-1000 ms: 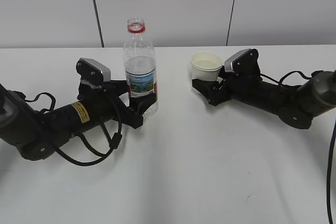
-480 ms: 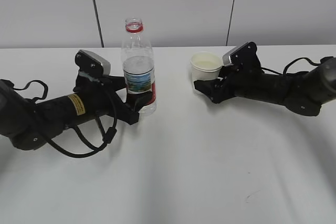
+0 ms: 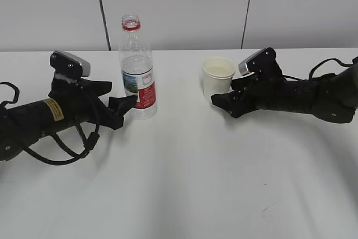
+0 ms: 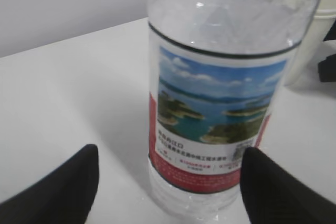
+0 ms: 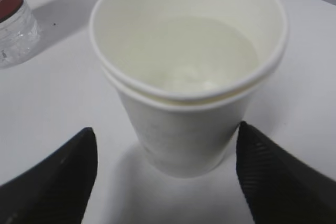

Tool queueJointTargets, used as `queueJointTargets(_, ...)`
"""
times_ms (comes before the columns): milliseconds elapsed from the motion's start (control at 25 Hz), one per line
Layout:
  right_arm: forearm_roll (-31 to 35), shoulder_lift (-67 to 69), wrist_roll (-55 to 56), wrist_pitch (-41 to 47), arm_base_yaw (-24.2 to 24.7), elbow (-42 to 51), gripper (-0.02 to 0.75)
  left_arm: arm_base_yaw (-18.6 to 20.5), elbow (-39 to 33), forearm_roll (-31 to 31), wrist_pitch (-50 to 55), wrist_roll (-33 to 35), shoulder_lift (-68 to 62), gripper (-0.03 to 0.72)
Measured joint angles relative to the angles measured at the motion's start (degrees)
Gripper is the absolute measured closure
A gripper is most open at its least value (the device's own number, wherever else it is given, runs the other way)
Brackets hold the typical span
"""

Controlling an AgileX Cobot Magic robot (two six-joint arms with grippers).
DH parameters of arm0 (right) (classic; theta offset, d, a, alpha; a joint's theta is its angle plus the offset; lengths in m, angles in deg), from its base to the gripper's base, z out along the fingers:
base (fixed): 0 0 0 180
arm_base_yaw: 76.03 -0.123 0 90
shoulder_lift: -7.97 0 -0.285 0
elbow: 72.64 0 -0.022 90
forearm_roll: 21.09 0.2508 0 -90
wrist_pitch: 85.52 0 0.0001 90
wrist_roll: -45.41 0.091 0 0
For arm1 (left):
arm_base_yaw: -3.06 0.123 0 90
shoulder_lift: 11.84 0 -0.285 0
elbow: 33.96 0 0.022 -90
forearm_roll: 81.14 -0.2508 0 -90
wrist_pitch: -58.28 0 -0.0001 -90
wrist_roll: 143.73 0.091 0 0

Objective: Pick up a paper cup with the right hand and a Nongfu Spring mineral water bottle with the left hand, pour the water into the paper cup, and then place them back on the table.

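The Nongfu Spring bottle [image 3: 137,79] stands uncapped on the white table [image 3: 184,166], left of centre, about half full of water. My left gripper [image 3: 126,104] is low by its base and open. In the left wrist view the bottle [image 4: 220,103] fills the frame between the spread fingers of the left gripper [image 4: 170,153]; the right finger is at its edge and the left finger is well clear. The paper cup [image 3: 218,76] stands at centre right with water in it. My right gripper [image 3: 221,100] is open just in front of it. In the right wrist view the cup [image 5: 189,77] is apart from the left finger of the right gripper [image 5: 166,129], and the right finger is at its edge.
A small dark scuff mark [image 3: 267,210] is on the table at the front right. A grey panelled wall [image 3: 179,4] runs behind the table's far edge. Black cables loop beside both arms.
The left arm and the bottle have shifted left, and the left gripper no longer wraps the bottle. The right gripper has drawn back a little from the cup, which has stayed in place.
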Motion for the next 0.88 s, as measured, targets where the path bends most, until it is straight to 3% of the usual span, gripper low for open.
queueJointTargets(280,-2.4,-0.76,2.22,4.94,0.0,0.31,0.134,0.8,-2.4,-0.26,4.63,-0.13,1.43,0.188)
queueJointTargets(520,-4.94,-4.78,3.87,14.81,0.5,0.31,0.142,4.7,-3.63,7.19,8.14,-0.17,4.16,0.188)
queueJointTargets(760,-2.26,-7.86,6.75,22.48,5.7,0.31,0.143,10.32,-3.63,12.73,13.75,-0.17,6.01,0.188)
queueJointTargets(880,-1.67,-8.37,10.39,26.82,8.13,0.34,0.143,11.26,-1.62,14.34,21.67,-0.17,6.97,0.188)
